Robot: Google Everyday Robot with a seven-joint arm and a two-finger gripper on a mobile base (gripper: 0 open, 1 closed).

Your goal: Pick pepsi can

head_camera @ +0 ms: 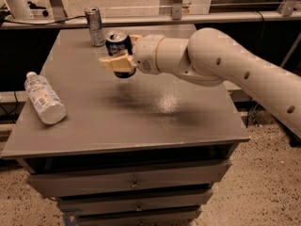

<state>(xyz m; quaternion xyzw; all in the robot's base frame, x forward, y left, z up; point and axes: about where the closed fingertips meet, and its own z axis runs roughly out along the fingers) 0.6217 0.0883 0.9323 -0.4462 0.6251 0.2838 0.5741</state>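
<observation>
The pepsi can (117, 43) is dark blue with a silver top. It is upright between the two tan fingers (116, 63) of my gripper (124, 52). The gripper is shut on the can and holds it clear of the grey table (141, 126), over the far middle part. The can's shadow lies on the tabletop below it. My white arm (225, 65) reaches in from the right. The near finger hides the can's lower front.
A slim silver-grey can (95, 26) stands at the table's far edge, just left of the held can. A clear plastic bottle (44, 98) with a white cap lies on its side at the left edge. Drawers sit below the tabletop.
</observation>
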